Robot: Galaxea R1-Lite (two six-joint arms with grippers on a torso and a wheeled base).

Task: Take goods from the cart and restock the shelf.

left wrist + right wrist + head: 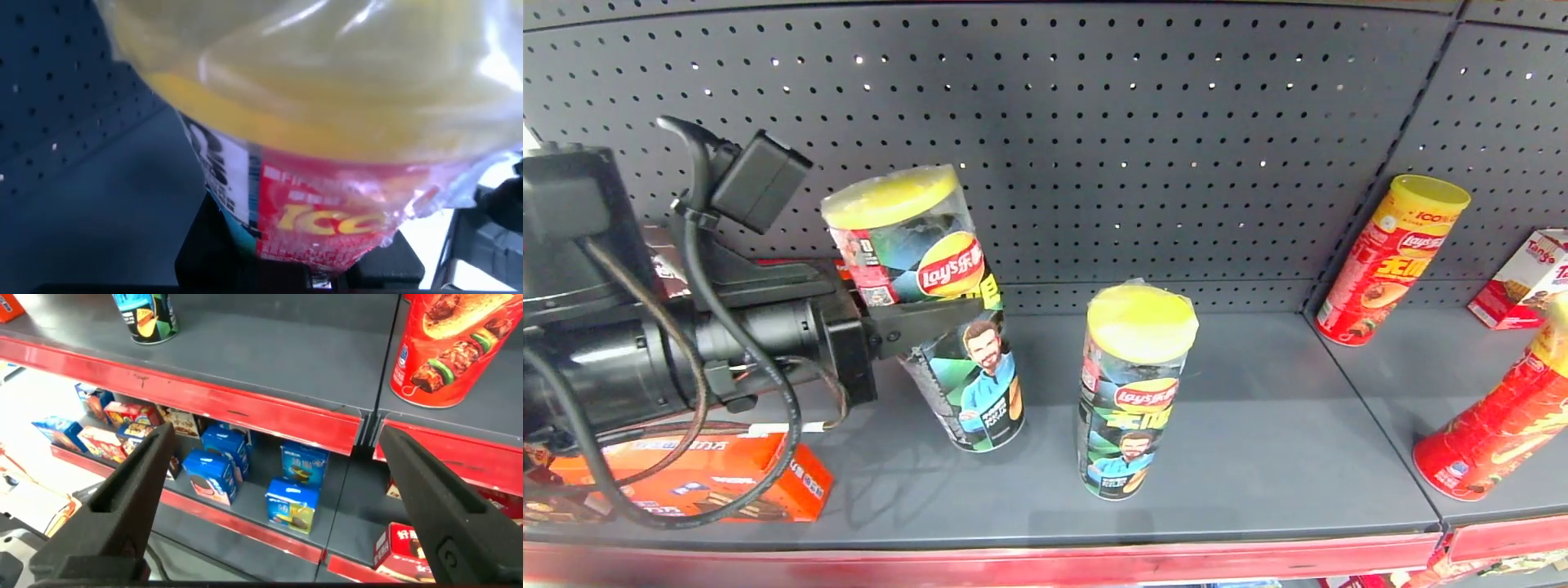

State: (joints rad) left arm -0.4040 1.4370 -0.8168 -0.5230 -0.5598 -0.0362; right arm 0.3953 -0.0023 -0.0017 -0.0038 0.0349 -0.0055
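The left gripper [939,317] is reaching in from the left of the head view and is clamping a can [935,265] of crisps around its middle, jaws closed on its sides. The can is leaning with its yellow lid towards the upper left. Its base is sitting at or just above the grey shelf [1258,441], and it is unclear whether the two are touching. In the left wrist view, the can's lid [327,73] is looming very close.

A second can [1135,392] of the same kind is standing upright at the centre of the frame, near the held one but apart from it. Two red cans [1392,257] [1494,425] are standing at the right, and an orange box [711,486] is lying at the lower left.

The right gripper [279,433] is hanging with its jaws spread wide, holding nothing, in front of a lower shelf of blue boxes [221,461].

Restocking is looking partly done: one can seems placed, and this one is needing to be set upright and released.
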